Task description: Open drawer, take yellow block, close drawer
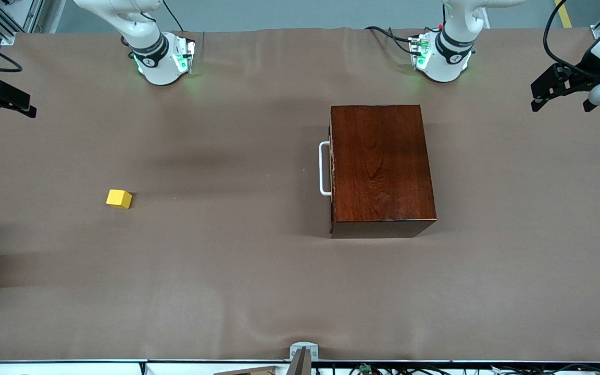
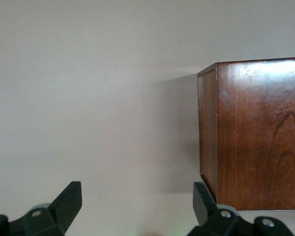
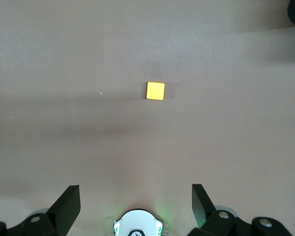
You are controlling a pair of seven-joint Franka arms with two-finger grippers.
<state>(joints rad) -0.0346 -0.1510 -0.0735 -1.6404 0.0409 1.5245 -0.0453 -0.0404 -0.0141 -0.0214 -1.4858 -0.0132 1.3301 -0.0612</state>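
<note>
I have both arms parked high at the table's ends. The drawer is fully shut inside the dark wooden box, which sits right of centre in the front view. Its white loop handle projects from the box face turned toward the right arm's end of the table. The yellow block is not in the drawer. It lies on the bare tablecloth at the lower left of the front view, well apart from the box and nearer the front camera than the handle.

Step in hand, as I judge it: open the drawer. To do it well:
1. Bring one gripper down level with the handle, fingers straddling the bar.
2. Close on the middle of the bar, not a corner, so the tray does not skew.
3. Pull straight along the drawer's travel. The box may slide on the cloth; steadying it with the other arm would help.

The left gripper is at the upper right edge of the front view, fingers spread wide, holding and touching nothing. The right gripper is at the upper left edge, left of the block, equally spread and empty.
</note>
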